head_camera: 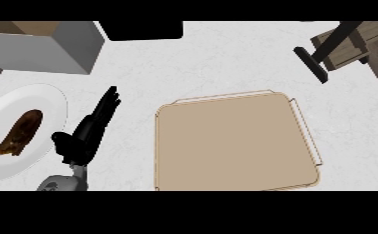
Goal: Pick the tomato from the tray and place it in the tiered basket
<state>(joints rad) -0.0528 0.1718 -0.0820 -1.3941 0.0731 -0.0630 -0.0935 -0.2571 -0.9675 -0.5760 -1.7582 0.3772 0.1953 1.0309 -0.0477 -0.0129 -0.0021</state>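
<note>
Resting beside one tray [236,143]: one left hand [87,130], fingers [109,100] straight, released; one plate [44,103] nearby

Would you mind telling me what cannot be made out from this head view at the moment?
- Tomato: not seen anywhere; the tray shows bare.
- Right hand: out of view.
- Tiered basket: cut off by the right edge, so its contents stay hidden.
- Plate: cut by the left edge; the brown food on it cannot be identified.
- Left hand: open, wrist cut by the lower band.
</note>
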